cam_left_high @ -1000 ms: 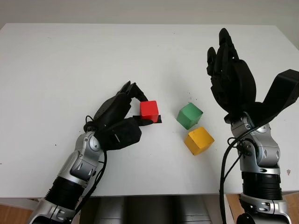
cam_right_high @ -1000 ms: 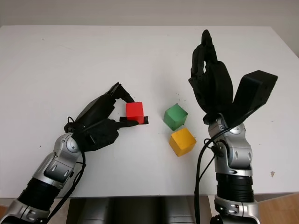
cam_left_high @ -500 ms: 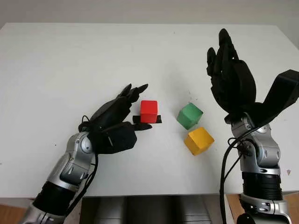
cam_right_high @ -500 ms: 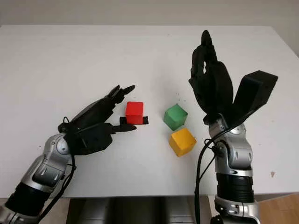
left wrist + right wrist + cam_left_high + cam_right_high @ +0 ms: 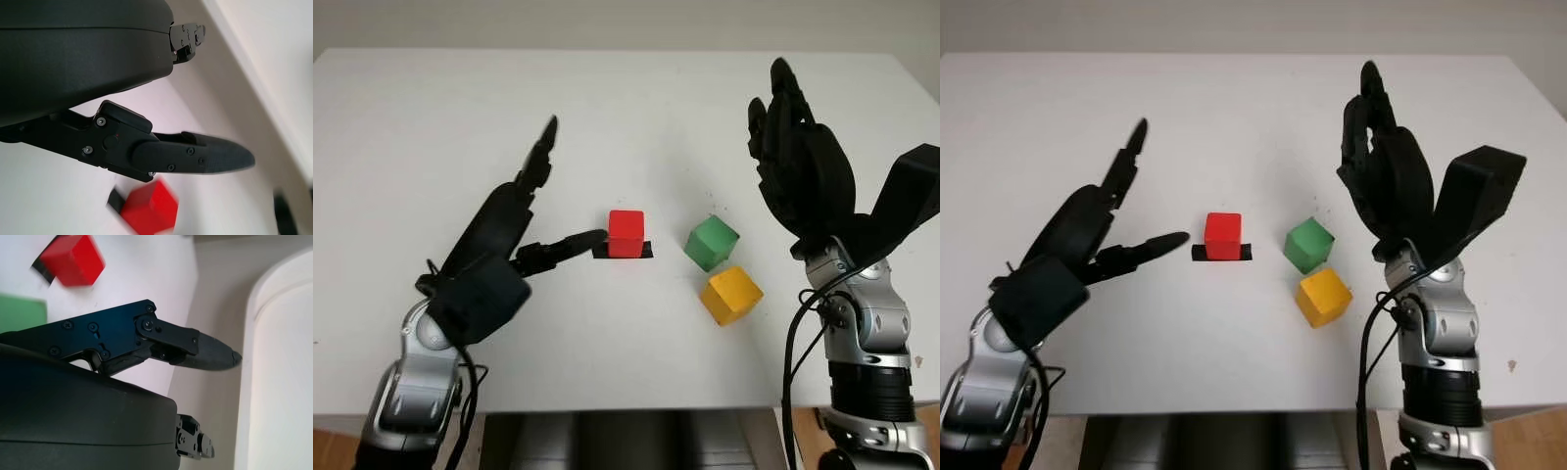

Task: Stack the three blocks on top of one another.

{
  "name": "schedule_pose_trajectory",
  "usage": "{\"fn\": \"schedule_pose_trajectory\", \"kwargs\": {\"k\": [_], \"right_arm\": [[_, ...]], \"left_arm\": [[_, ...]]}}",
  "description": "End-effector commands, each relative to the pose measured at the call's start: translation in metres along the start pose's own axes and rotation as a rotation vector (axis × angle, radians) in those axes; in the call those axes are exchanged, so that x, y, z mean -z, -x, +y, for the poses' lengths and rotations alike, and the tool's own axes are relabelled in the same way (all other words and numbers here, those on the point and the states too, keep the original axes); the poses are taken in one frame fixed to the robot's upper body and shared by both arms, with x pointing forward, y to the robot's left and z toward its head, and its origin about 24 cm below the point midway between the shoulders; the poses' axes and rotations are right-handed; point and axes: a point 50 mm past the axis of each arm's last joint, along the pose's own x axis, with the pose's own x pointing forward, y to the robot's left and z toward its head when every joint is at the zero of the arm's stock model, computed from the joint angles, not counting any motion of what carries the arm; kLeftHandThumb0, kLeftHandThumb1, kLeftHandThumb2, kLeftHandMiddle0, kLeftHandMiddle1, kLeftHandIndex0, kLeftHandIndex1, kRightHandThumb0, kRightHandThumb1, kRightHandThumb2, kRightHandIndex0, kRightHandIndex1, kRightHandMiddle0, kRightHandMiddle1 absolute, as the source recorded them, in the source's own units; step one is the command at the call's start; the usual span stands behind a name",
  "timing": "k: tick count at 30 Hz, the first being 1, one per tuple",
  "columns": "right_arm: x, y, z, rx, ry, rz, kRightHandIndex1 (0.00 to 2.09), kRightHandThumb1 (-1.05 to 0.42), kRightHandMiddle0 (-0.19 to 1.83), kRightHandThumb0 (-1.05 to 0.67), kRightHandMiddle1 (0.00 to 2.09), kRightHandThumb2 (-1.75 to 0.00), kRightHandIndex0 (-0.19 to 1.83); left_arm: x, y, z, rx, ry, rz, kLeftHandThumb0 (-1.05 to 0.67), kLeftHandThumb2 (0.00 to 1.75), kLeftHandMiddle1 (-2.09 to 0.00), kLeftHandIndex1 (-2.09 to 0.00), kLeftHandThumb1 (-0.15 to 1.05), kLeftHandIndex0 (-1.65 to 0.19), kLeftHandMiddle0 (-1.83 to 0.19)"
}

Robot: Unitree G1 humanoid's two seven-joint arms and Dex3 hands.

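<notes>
Fingers of both hands are open and hold nothing above the white table point(image 5: 431, 117).

Left hand point(image 5: 499, 245) hangs left of the red block point(image 5: 626, 233), which sits mid-table on a black strip point(image 5: 646, 251); green block point(image 5: 711, 242) and yellow block point(image 5: 730, 294) touch at a corner toward the right hand point(image 5: 798, 162). Bare top lies toward the far edge. Right wrist view shows the green block's point(image 5: 19, 313) face close under the hand.

Two head eyes looking down at the table point(image 5: 431, 117), wrist cameras close behind the fingers point(image 5: 205, 156), red block point(image 5: 626, 233) shared.
</notes>
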Motion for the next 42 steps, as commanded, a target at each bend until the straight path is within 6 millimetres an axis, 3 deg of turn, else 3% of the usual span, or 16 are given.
{"fn": "schedule_pose_trajectory", "kwargs": {"k": [1,7,11,15,19,23,33,42], "right_arm": [[-0.015,-0.002,-0.008,0.001,0.135,-0.035,0.06,-1.05,-0.04,-0.63,0.08,-0.38,-0.07],[-0.038,-0.001,-0.031,-0.061,0.375,-0.036,0.08,-0.96,0.10,-0.52,0.14,-0.06,-0.02],[-0.056,0.006,-0.041,-0.121,0.694,-0.013,0.10,-0.86,0.31,-0.58,0.15,-0.04,0.08],[-0.068,0.020,-0.047,-0.209,0.833,-0.026,0.08,-0.77,0.47,-0.51,0.11,-0.04,0.11],[-0.079,0.037,-0.039,-0.333,1.067,-0.067,0.07,-0.74,0.62,-0.49,0.10,-0.05,0.12],[-0.091,0.051,-0.023,-0.433,1.286,-0.124,0.08,-0.76,0.72,-0.58,0.09,-0.06,0.17],[-0.092,0.068,0.002,-0.580,1.406,-0.156,0.07,-0.76,0.81,-0.60,0.08,-0.05,0.19],[-0.080,0.079,0.013,-0.663,1.435,-0.092,0.03,-0.79,0.70,-0.60,0.03,-0.06,0.12]], "left_arm": [[0.002,0.007,0.004,-0.085,0.081,0.014,-0.76,0.64,0.00,-0.01,1.05,0.19,0.19],[0.017,0.020,0.007,-0.229,0.209,0.053,-0.71,0.58,0.00,-0.02,1.05,0.17,0.19],[0.022,0.024,0.011,-0.268,0.232,0.049,-0.72,0.57,0.00,-0.01,1.05,0.19,0.19],[0.025,0.026,0.015,-0.297,0.252,0.049,-0.70,0.59,0.00,-0.02,1.05,0.18,0.19],[0.023,0.025,0.019,-0.292,0.234,0.048,-0.68,0.60,-0.01,-0.04,1.05,0.18,0.19],[0.021,0.021,0.021,-0.276,0.197,0.050,-0.70,0.58,-0.02,-0.04,1.05,0.18,0.19],[0.014,0.010,0.018,-0.182,0.154,0.054,-0.73,0.59,-0.05,-0.06,1.05,0.14,0.18],[0.008,0.004,0.015,-0.139,0.130,0.052,-0.70,0.59,-0.06,-0.06,1.05,0.13,0.17]]}}
